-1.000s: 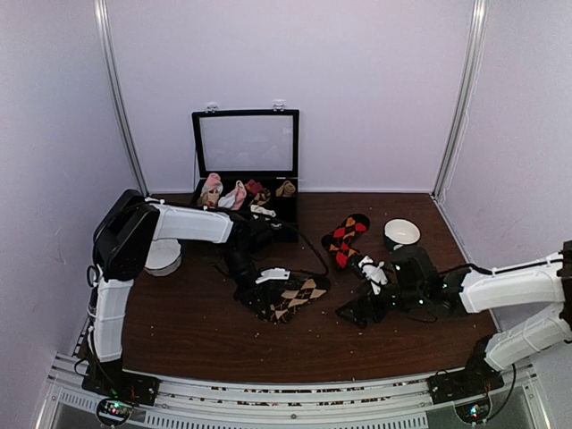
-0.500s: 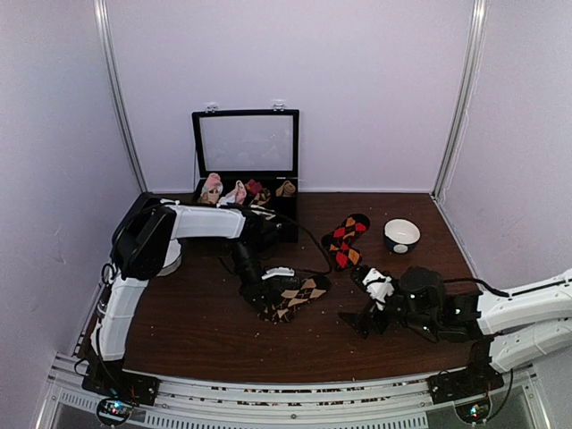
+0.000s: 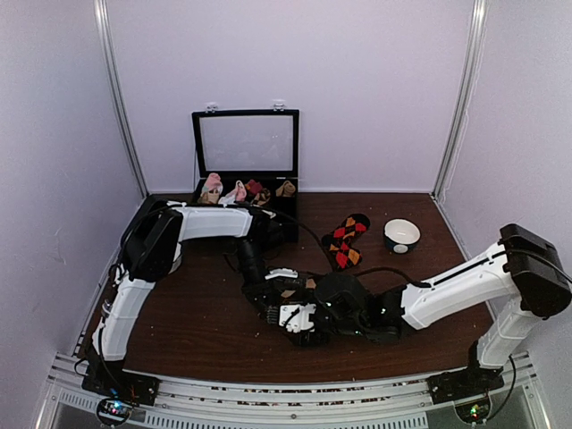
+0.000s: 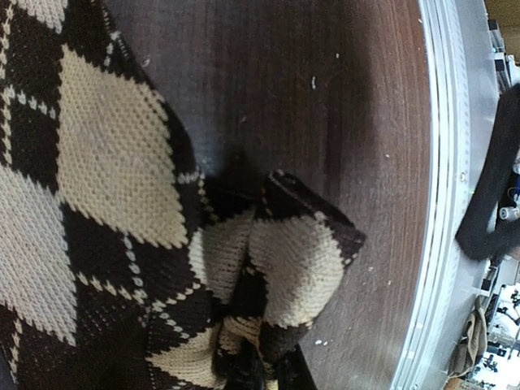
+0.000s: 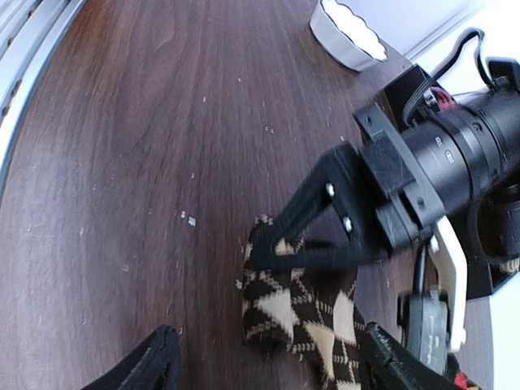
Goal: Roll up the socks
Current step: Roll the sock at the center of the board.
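The tan-and-cream argyle sock (image 5: 301, 313) lay on the dark wooden worktop (image 3: 197, 331) near its middle, towards the near edge. My left jaws were together and clamped on one end of it. In the right wrist view their black tips pinched the knit where it lifted off the wood, and in the left wrist view the fabric bunched into folds at that spot. The rest of the sock lay spread flat, its cream diamonds crossed by thin dotted lines.

My right jaws stood apart, low over the same sock. One finger (image 5: 154, 366) was over the bare wood to one side and the other was just beyond the sock's far edge, so the sock lay between them; I could not tell whether either finger touched it. My two arms met there, the right arm (image 3: 456, 286) reaching far across the worktop.

The red-and-orange argyle sock (image 3: 346, 239) lay flat farther back and well apart, with nothing gripping it. Just to its right stood a small bowl (image 3: 401, 234), dark outside and white inside.

At the back stood a black case (image 3: 288, 214), its glazed lid upright. It held sock bundles (image 3: 212, 188) in a row: pink, white, a dark red one and a tan one. A white scalloped dish (image 5: 349, 36) sat near my left arm; what it held was hidden. Pale specks dotted the wood, and a metal rail (image 4: 443, 203) ran along the near edge.
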Action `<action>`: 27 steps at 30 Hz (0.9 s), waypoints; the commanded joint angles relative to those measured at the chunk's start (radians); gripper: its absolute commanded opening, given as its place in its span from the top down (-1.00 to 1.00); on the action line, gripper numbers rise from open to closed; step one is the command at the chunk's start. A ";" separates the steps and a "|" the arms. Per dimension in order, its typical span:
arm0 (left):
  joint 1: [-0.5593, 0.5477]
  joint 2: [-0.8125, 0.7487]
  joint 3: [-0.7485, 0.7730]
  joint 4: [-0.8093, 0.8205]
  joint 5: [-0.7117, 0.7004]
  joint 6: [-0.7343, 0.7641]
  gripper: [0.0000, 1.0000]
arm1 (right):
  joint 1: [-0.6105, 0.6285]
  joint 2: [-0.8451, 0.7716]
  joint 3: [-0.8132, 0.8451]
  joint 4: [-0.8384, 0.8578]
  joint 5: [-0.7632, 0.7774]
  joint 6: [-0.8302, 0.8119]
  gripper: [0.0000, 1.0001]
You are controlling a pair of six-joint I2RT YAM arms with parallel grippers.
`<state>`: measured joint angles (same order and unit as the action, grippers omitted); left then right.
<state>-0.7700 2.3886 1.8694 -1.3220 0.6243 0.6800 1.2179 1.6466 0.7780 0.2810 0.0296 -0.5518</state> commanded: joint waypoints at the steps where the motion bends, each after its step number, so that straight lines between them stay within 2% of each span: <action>1: -0.011 0.049 0.006 -0.008 -0.059 0.047 1.00 | 0.007 0.098 0.111 -0.036 -0.039 -0.111 -0.32; 9: -0.011 0.057 0.016 -0.027 -0.050 0.070 1.00 | -0.016 0.187 0.164 -0.051 -0.073 -0.111 -0.15; 13: -0.011 0.054 0.017 -0.036 -0.045 0.076 1.00 | -0.030 0.224 0.175 -0.061 -0.073 -0.092 0.11; 20: -0.011 0.052 0.011 -0.045 -0.033 0.086 1.00 | -0.046 0.259 0.164 -0.042 -0.010 -0.087 0.36; 27: -0.011 0.050 0.005 -0.066 -0.016 0.112 1.00 | -0.045 0.264 0.130 0.018 0.067 -0.090 0.36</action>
<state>-0.7715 2.3978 1.8854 -1.3594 0.6312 0.7582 1.1782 1.8988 0.9298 0.2535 0.0154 -0.6483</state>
